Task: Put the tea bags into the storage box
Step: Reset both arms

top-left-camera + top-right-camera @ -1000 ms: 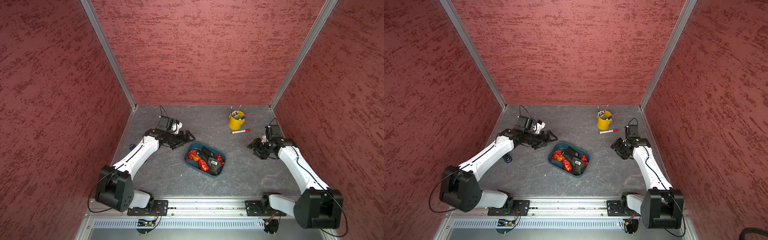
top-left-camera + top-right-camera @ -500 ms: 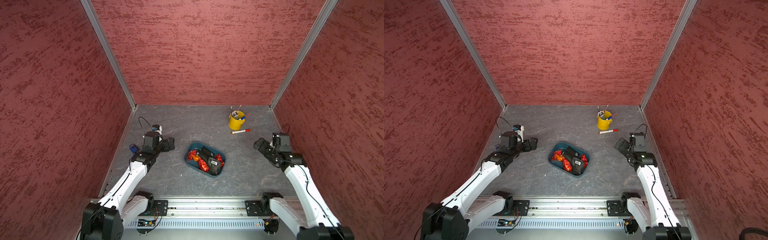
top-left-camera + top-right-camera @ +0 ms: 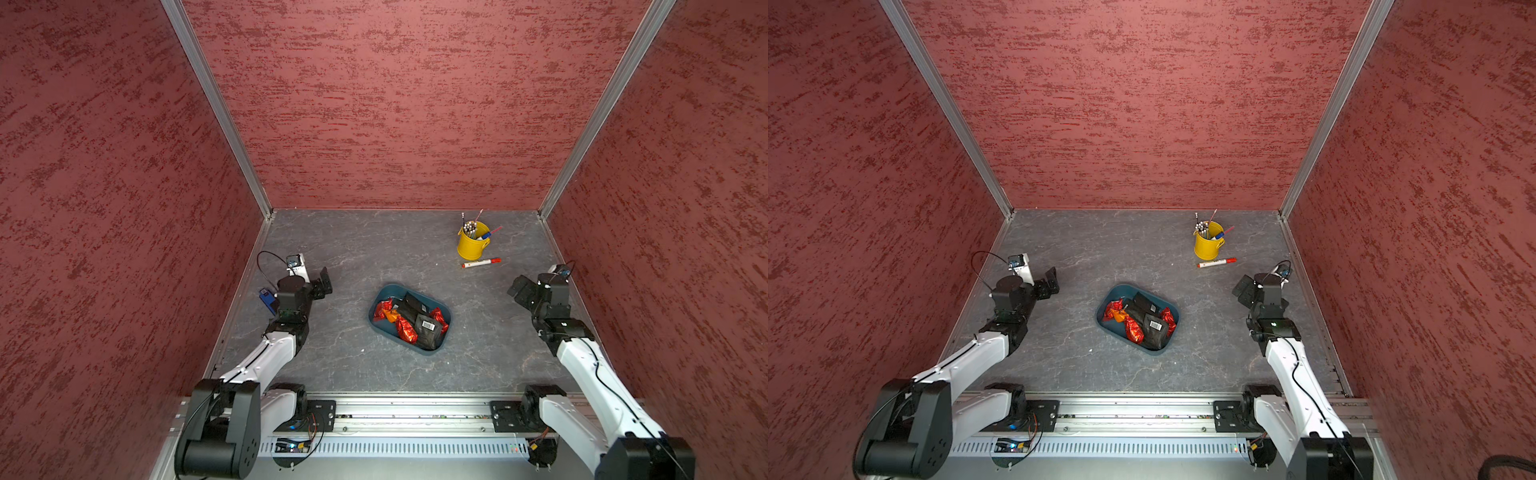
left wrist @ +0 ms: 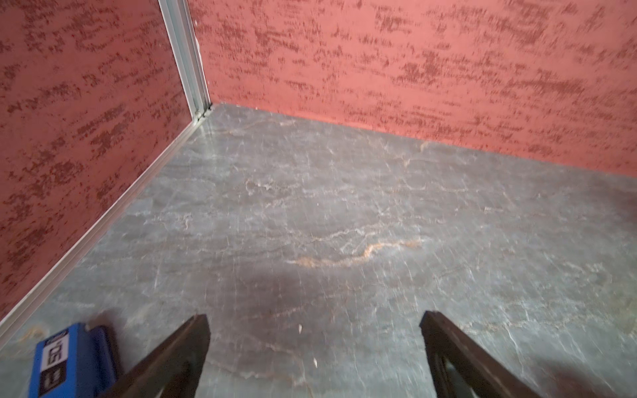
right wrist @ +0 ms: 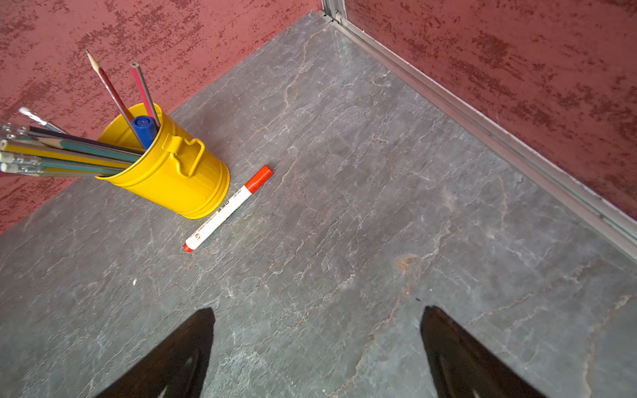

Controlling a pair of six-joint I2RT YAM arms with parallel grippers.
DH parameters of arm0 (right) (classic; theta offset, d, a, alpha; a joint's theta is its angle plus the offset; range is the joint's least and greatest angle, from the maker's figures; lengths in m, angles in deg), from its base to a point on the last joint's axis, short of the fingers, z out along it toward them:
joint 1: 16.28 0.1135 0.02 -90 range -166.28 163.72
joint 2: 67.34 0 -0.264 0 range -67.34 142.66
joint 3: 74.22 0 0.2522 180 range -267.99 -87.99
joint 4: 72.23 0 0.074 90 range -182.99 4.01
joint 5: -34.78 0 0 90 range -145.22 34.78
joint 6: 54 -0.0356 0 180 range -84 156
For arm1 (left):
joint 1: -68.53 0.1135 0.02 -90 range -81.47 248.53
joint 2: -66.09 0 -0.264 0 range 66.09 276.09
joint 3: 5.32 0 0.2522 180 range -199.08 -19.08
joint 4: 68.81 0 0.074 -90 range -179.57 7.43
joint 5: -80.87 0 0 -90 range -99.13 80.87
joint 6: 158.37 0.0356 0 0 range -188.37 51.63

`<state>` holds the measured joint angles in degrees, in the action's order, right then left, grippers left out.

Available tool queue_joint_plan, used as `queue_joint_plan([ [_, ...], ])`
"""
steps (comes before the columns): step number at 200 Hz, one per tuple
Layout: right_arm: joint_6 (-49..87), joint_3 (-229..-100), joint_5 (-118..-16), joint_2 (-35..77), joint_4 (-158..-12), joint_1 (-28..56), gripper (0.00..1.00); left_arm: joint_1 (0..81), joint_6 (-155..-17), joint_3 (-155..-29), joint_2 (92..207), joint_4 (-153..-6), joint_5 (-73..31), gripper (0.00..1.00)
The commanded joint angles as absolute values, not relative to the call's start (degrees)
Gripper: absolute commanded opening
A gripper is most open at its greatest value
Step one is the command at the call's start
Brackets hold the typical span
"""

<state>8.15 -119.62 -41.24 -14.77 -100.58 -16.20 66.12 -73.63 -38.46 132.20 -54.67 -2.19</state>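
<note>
The teal storage box [image 3: 430, 352] [image 3: 1156, 353] sits mid-table in both top views. Tea bags lie inside it: red foil pouches [image 3: 405, 331] [image 3: 1133, 331], an orange one, and black packets with a barcode label [image 3: 428, 326] [image 3: 1155, 326]. My left gripper [image 3: 325, 284] [image 3: 1053, 282] [image 4: 315, 318] hovers open and empty over bare table, well left of the box. Well right of the box, my right gripper [image 3: 519, 289] [image 3: 1244, 286] [image 5: 317, 312] is also open and empty. Neither wrist view shows the box.
A yellow cup of pens [image 3: 471, 246] [image 5: 179, 172] stands at the back right, with a red-and-white marker [image 3: 481, 262] [image 5: 227, 208] lying beside it. A small blue block [image 3: 268, 300] [image 4: 69, 358] lies by the left wall next to my left arm. Red walls enclose three sides.
Both arms have folded back toward the front. The left gripper has drawn away from the box toward the left wall. The right gripper's jaws have opened wider.
</note>
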Motion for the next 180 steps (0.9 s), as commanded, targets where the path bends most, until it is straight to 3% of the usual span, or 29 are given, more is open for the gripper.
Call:
queue_joint_plan([
  [1,10.2,-118.2,-36.2,-15.2,-93.1,-15.6,0.98,67.2,-72.8,-37.2,136.3,-43.0,-5.2,1.0],
  [39,14.6,-115.1,-34.4,-14.9,-85.0,-15.5,0.98,67.9,-68.4,-35.7,142.9,-31.5,-1.8,1.0],
  [65,19.4,-111.9,-32.7,-13.3,-74.5,-15.2,0.98,68.4,-66.5,-35.4,156.4,-16.5,-5.3,1.0],
  [76,21.1,-110.8,-32.0,-11.6,-70.4,-15.1,0.98,67.4,-65.8,-37.5,153.0,-26.7,-6.6,1.0],
  [114,24.3,-107.6,-29.8,-1.3,-52.6,-14.1,0.98,66.9,-66.2,-37.5,154.0,-24.9,-3.7,1.0],
  [138,31.2,-107.0,-24.3,11.1,-35.2,-11.1,0.98,66.5,-65.5,-37.4,154.8,-23.2,-3.1,1.0],
  [159,33.3,-110.5,-20.3,15.8,-37.4,-8.0,0.98,67.1,-66.1,-38.5,154.8,-25.5,-3.8,1.0],
  [180,39.0,-107.1,-21.8,18.0,-27.4,-4.9,0.98,67.2,-66.1,-38.5,154.6,-25.5,-3.9,1.0],
])
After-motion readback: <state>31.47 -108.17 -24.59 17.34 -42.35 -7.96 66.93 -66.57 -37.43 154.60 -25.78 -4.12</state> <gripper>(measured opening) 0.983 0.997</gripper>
